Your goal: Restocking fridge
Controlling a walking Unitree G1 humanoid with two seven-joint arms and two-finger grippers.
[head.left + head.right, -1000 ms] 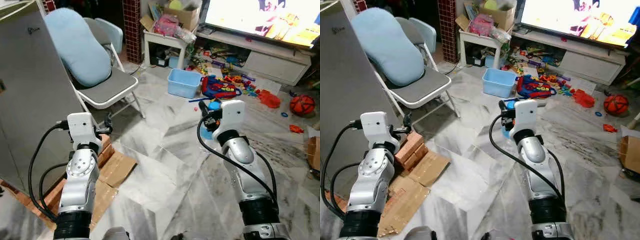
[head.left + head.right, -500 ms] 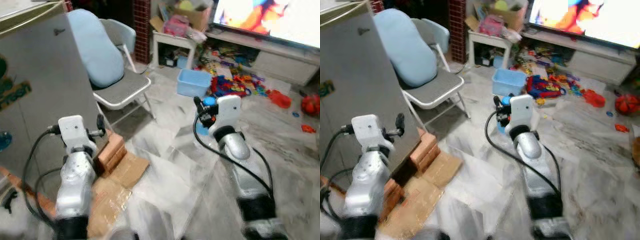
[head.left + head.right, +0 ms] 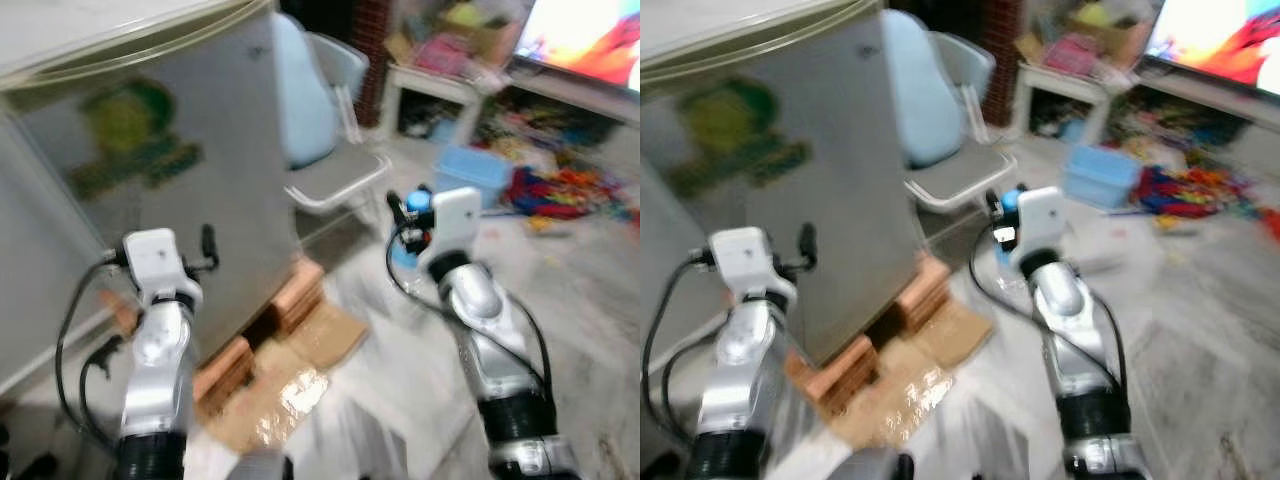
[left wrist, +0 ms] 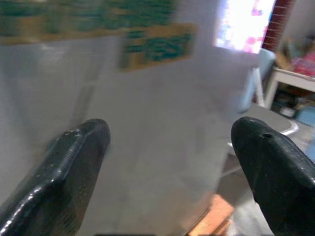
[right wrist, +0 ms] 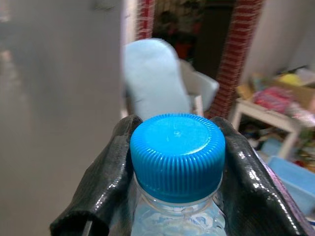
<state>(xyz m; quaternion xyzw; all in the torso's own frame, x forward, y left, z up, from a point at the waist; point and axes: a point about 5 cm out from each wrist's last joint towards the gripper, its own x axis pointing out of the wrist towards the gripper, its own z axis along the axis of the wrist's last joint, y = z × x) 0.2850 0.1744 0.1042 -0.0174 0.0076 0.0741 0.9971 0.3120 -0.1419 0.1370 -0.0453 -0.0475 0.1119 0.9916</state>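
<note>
A grey fridge (image 3: 150, 170) with green and yellow stickers stands shut on the left, raised on bricks (image 3: 290, 300). My right gripper (image 5: 174, 162) is shut on a clear water bottle with a blue cap (image 5: 177, 147); in the head views the bottle (image 3: 410, 235) sits in front of the right wrist, held at mid-height to the right of the fridge. My left gripper (image 4: 170, 167) is open, its two black fingers (image 4: 64, 167) spread close before the fridge's grey side, nothing between them. In the left eye view it (image 3: 208, 250) is raised near the fridge's corner.
Flattened cardboard (image 3: 290, 370) lies on the marble floor by the bricks. A folding chair with a pale blue cushion (image 3: 320, 130) stands behind the fridge. A blue tub (image 3: 480, 170), scattered toys (image 3: 560, 185) and a lit TV (image 3: 590, 45) are at the back right.
The camera has swung left, so the fridge now takes up the left half of the view and is closer. Both arms keep their raised poses; the bottle stays held.
</note>
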